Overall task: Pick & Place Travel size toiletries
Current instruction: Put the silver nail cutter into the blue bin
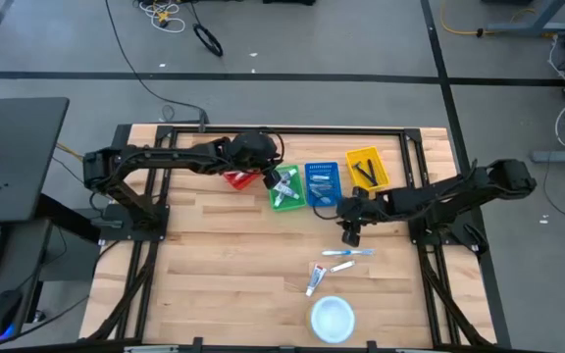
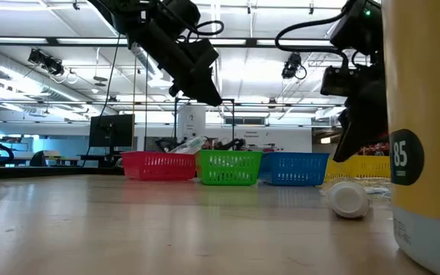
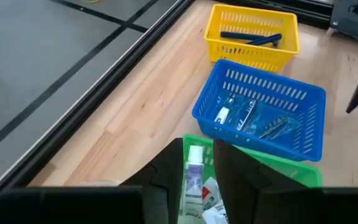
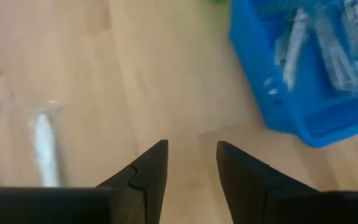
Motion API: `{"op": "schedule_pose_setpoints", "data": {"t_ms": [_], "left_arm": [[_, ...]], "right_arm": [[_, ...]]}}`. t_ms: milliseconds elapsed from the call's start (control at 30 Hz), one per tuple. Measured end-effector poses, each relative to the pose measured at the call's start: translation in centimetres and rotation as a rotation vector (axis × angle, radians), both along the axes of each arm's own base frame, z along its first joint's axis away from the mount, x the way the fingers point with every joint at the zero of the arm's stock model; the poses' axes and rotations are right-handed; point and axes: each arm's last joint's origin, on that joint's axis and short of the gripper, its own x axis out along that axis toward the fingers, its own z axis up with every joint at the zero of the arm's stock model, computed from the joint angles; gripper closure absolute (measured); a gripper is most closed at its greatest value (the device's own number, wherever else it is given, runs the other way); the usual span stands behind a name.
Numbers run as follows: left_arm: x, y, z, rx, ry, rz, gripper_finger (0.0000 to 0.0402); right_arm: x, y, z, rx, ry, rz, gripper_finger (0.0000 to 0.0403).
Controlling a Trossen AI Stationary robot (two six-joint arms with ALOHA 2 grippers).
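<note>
Looming nearest the low camera, at the right edge of that frame, a pale round container (image 2: 426, 153) with a dark label is standing on the table (image 1: 224, 265), and a small white tube (image 2: 348, 198) is lying just beside it.

Seen from above, that tube (image 1: 314, 282) is resting in the lower middle of the frame, with a slim wrapped toothbrush and a short white item lying just above it on bare wood. More toiletries are sitting in the row of baskets in the upper middle. A white-capped tube (image 3: 194, 180) is lying in the green basket (image 1: 287, 191). Clear-wrapped packets (image 3: 253, 118) are filling the blue basket (image 1: 322, 183). Dark-handled razors (image 3: 253, 38) are lying in the yellow basket (image 1: 366, 169).

I am holding my left gripper (image 3: 197, 144) over the green basket with the fingers parted and gripping nothing; the capped tube is showing through the gap below them. The red basket (image 1: 238, 179) is sitting just left of it, partly under my arm.

I am hovering my right gripper (image 4: 191, 146) above the wood between the blue basket and the loose toothbrush, fingers spread and empty.
</note>
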Motion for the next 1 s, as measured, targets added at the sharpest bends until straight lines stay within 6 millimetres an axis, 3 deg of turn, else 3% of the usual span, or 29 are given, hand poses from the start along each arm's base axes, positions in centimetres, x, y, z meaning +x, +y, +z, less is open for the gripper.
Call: {"op": "schedule_pose_setpoints", "data": {"t_ms": [633,1000], "left_arm": [[-0.2,-0.1,-0.3,-0.064,0.000,0.044,0.0309],[-0.2,-0.1,-0.3,-0.102,-0.013,0.071,0.0314]], "right_arm": [[-0.7,4.4,0.0,0.165,0.020,0.175,0.0255],[-1.1,7.2,0.9,0.119,0.009,0.364,0.0256]]}}
